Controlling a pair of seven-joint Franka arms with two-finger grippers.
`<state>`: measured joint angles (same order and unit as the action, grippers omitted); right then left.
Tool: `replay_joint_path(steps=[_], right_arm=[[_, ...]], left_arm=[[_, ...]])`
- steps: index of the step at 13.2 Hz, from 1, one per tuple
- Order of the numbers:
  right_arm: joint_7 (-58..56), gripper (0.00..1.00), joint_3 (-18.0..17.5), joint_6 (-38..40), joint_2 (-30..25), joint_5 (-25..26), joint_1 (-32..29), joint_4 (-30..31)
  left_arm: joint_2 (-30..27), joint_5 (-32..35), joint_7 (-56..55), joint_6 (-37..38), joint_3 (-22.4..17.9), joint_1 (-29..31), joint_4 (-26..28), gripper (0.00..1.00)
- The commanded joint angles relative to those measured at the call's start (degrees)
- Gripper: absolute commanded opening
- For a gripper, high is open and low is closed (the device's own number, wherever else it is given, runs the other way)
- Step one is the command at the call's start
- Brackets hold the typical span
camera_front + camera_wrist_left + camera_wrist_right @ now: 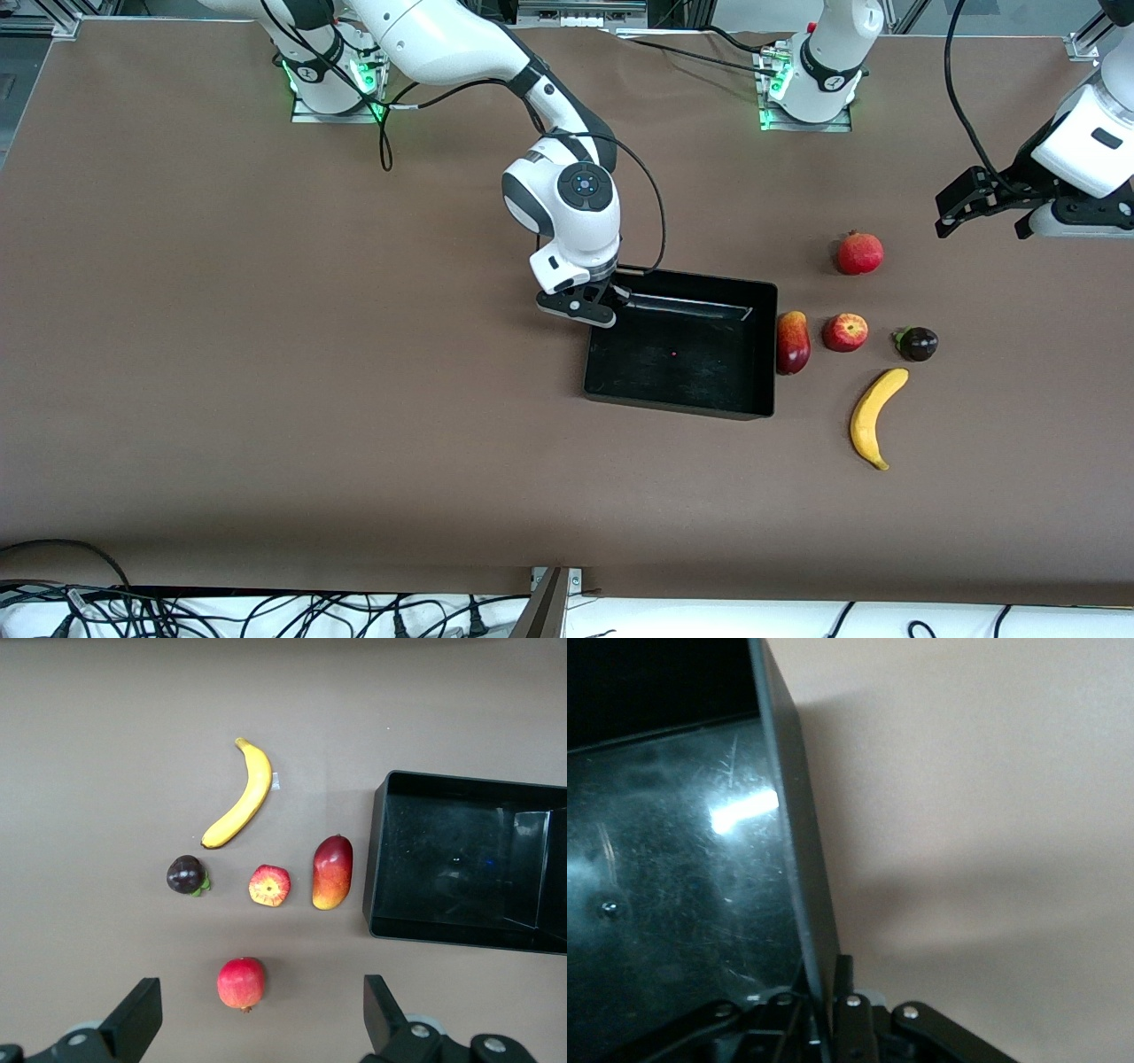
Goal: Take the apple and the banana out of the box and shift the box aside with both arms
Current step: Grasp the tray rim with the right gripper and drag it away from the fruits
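1. Clamping the box (682, 354) wall at its 10 o'clock corner, right gripper (595, 306) shut.
2. Left gripper (983, 208) open, waiting over bare table.
3. Apple (845, 332) and banana (875, 416) already out, at box's 3 o'clock.
4. Box probably light, stiff, slick; grip the thin rim.

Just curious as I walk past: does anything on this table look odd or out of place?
Nothing much. The box sits empty and upright, the right claw shut on its wall. The apple and banana lie neatly beside it.

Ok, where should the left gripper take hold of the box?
On the box's thin upright wall at the left arm's end, coming from above, fingers astride the rim. The right gripper pinches its own end's wall this way; the mango beside that wall leaves little room.
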<state>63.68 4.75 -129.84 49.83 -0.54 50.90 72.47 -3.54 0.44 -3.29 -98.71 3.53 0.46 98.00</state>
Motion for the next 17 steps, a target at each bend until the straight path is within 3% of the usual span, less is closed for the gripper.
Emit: replay_joint_path(steps=[1,5,8,14,17], right_arm=[[-3.9,0.0,0.5,0.6,-1.4,0.8,-1.3,-0.6],[-19.8,0.0,2.1,4.6,-10.3,0.2,-7.0,5.9],[-35.3,0.0,2.1,6.3,-17.7,-0.3,-15.2,13.5],[-64.7,0.0,2.5,5.4,-27.8,-9.5,-33.7,29.8],[-75.4,0.0,2.5,2.1,-28.7,-12.8,-43.0,35.9]], left_arm=[[0.3,1.1,0.2,2.0,-0.3,-0.8,-0.8,1.0],[0.4,1.0,0.4,3.3,-0.4,-0.6,-1.2,1.0],[0.4,1.0,0.0,3.7,-0.1,-0.7,-1.3,1.0],[0.4,1.0,0.0,5.7,0.1,-0.8,-2.3,1.0],[0.4,1.0,0.0,6.1,0.1,-0.9,-2.4,1.0]])
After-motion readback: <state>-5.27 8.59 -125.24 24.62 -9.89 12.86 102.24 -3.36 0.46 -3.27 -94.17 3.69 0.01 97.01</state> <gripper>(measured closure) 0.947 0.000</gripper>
